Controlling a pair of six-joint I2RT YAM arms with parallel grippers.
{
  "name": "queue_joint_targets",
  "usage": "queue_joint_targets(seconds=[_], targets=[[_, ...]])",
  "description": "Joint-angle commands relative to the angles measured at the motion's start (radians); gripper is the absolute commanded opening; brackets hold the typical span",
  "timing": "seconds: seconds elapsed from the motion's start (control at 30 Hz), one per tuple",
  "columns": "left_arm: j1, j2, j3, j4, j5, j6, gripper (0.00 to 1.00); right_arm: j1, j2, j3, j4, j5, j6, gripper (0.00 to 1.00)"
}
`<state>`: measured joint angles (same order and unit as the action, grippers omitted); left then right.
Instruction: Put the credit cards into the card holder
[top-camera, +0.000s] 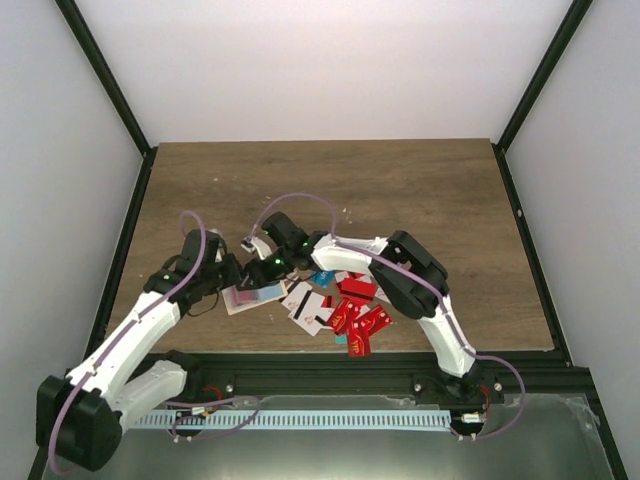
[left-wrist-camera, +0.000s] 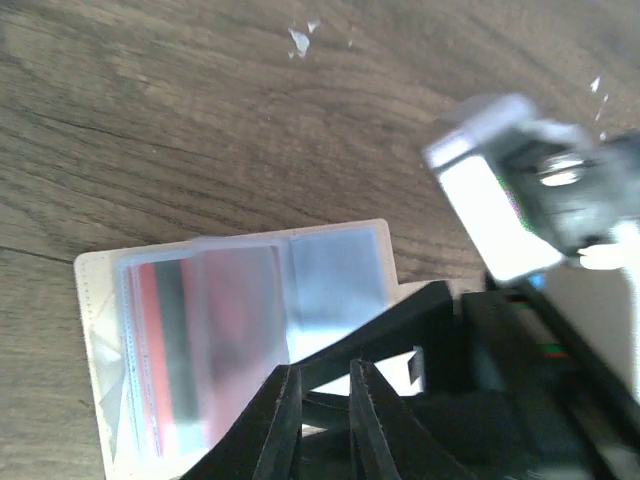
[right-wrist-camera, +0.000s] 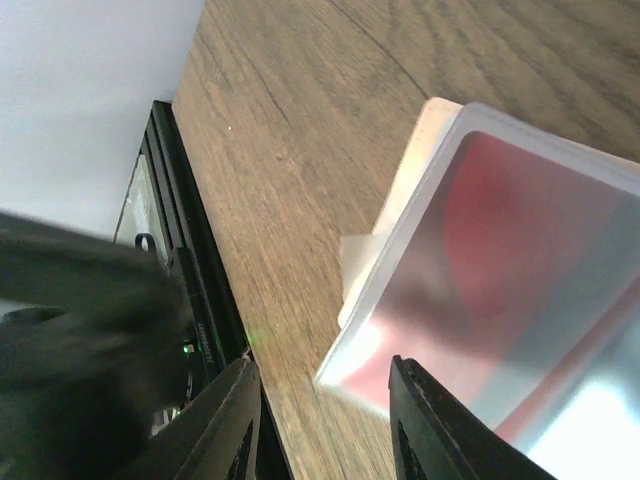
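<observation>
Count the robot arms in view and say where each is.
2. The left arm reaches from the near-left corner to the card holder; the right arm arches from the near right over the credit cards to that holder. No others show.

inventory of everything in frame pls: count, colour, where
table: one, brown wood, fills the cell floor
walls: white, on three sides
frame posts: black, at the cell's edges
tray: one, grey metal, in front of the table
white flecks: a few, on the wood beyond the holder
card holder: one, beige, lying open, left of the heap
carded sleeve: clear, red card inside
credit cards: loose heap, mostly red, some white and teal, near edge; too overlapped to count
arms: two, white with black joints
left gripper: black, fingers close together, over the holder
right gripper: black, jaws apart, at a sleeve's corner
</observation>
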<state>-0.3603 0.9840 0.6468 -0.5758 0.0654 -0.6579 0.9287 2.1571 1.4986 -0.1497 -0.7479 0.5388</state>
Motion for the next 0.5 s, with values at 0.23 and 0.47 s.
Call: queue_joint_targets(seconds=[0.23,0.47], targets=[[-0.001,-0.121,0.031,-0.083,-0.054,-0.034,0.18,0.042,0.028,0.076,-0.001,-0.098,-0.024,0.40],[-0.002,-0.145,0.058,-0.086,0.009,-0.010,0.22,0.033,-0.116,0.010,-0.091,0.054,-0.077,0.40]])
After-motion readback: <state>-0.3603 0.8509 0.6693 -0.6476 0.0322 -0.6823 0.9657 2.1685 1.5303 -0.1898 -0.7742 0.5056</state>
